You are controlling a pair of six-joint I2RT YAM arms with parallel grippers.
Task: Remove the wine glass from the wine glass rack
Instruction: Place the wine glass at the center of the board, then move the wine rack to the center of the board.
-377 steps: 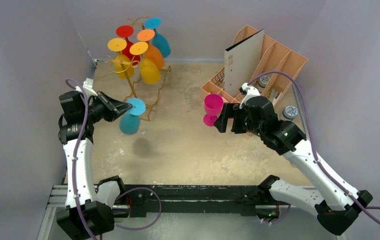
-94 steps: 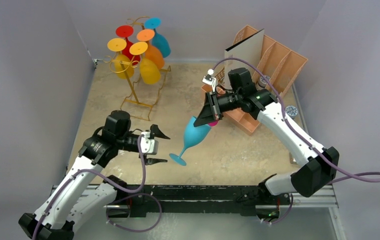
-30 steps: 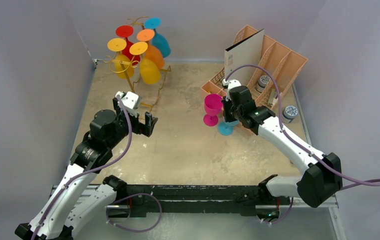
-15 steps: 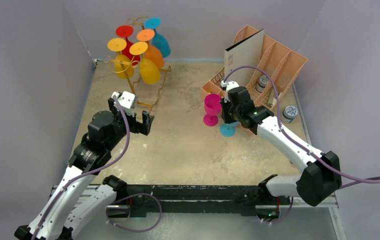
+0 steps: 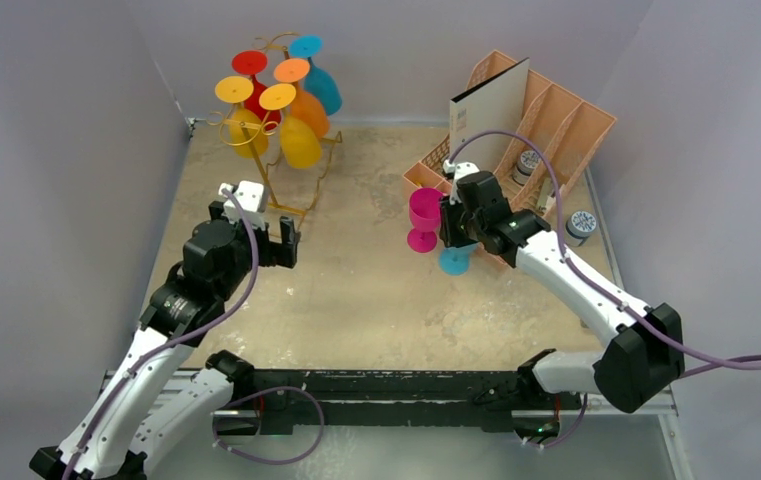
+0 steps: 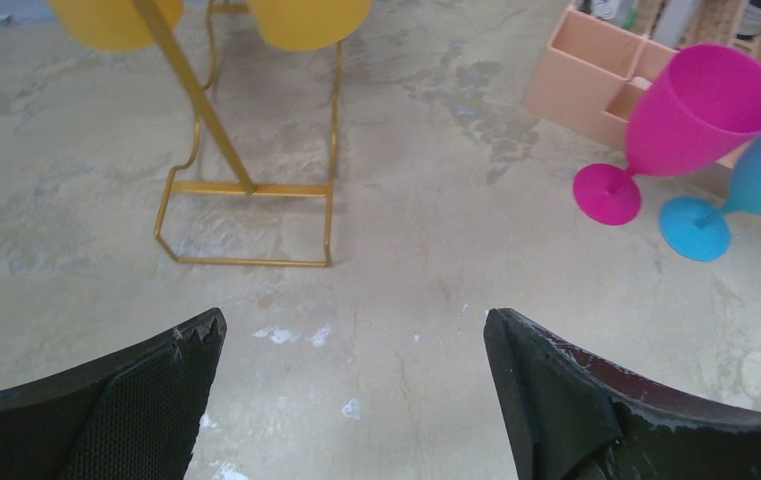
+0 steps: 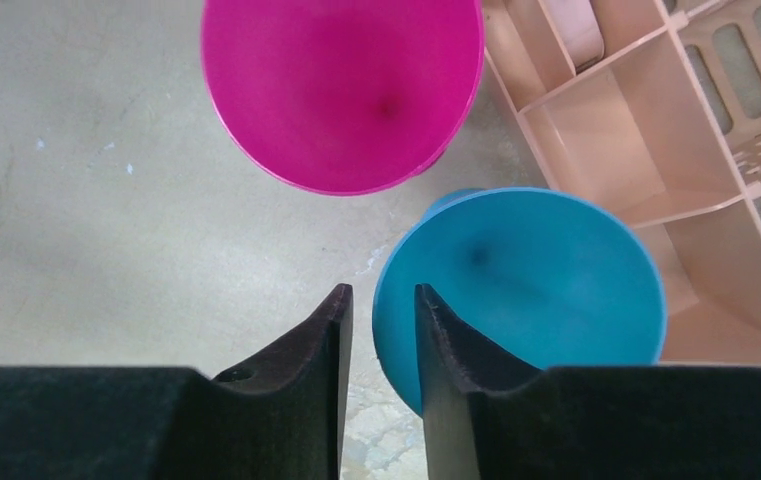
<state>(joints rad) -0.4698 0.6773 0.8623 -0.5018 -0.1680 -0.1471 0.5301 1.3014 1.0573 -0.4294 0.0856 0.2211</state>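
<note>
Likely light, stiff and slick, the blue plastic wine glass (image 7: pixel 521 270) stands right on the bench (image 5: pixel 356 290), off the gold wire rack (image 6: pixel 246 188), its rim, a fair hold, between the right hand's (image 7: pixel 381 292) barely parted jaws; the left hand (image 6: pixel 353 318) gapes wide, empty.

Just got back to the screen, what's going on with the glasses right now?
The right gripper sits over the blue wine glass, jaws slightly apart on either side of its rim. That glass stands on the table beside the magenta wine glass, next to the peach organiser. The left gripper is wide open and empty, hovering above the table in front of the gold wine glass rack, where several coloured glasses hang upside down.
</note>
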